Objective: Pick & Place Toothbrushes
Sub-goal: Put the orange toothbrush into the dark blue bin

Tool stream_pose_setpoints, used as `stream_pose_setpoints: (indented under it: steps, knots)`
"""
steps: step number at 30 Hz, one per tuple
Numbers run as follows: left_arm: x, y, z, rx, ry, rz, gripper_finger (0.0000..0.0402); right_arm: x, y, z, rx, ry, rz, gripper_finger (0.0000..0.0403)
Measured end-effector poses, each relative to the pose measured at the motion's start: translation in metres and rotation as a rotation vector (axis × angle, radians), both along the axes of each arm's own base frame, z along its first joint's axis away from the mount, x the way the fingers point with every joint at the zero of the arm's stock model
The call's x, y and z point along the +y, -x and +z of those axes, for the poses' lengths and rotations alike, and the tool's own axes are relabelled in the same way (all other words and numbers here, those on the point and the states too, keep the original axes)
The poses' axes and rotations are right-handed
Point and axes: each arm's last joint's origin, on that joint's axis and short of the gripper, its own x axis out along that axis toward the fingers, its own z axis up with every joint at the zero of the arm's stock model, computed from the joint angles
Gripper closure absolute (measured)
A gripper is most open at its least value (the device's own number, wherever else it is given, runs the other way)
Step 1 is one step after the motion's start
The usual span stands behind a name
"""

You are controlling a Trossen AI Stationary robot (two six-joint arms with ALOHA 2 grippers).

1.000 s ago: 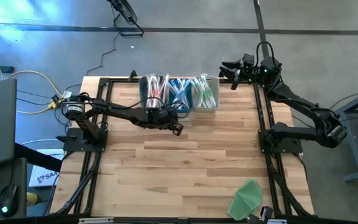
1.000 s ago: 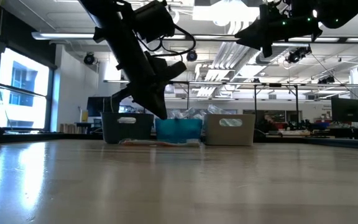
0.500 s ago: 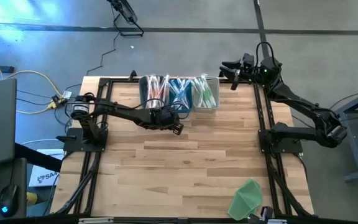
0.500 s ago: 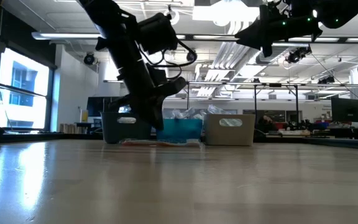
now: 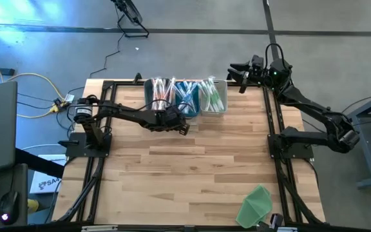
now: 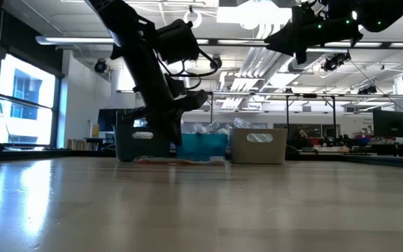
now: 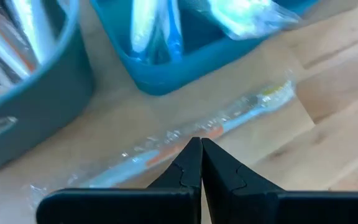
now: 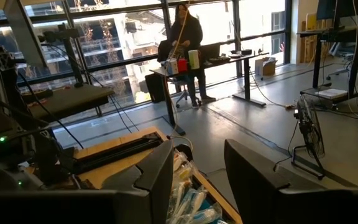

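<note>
Left gripper (image 7: 201,152): fingers closed together, empty, tips just above wrapped toothbrush (image 7: 229,121).
Right gripper (image 8: 194,165): fingers apart, empty, raised.

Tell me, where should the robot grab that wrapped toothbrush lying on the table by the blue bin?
Probably the middle of the wrapped toothbrush, coming straight down. It lies flat on the table beside the blue bin, and its slim handle suits fingers straddling it crosswise. The left gripper hovers there, fingers together.
</note>
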Motion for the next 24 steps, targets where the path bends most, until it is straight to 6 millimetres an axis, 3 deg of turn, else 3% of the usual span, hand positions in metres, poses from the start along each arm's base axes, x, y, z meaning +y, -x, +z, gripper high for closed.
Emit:
stream_pose_setpoints:
  steps: [16,24]
  knots:
    - [0.005,0.001,0.0,0.009,0.003,0.004,0.0401,-0.001,0.0,0.0,0.0,0.0,-0.018,0.0267]
    - [0.005,-0.005,-0.023,0.036,0.056,0.015,0.0401,-0.001,0.0,0.0,0.001,-0.001,-0.018,0.0267]
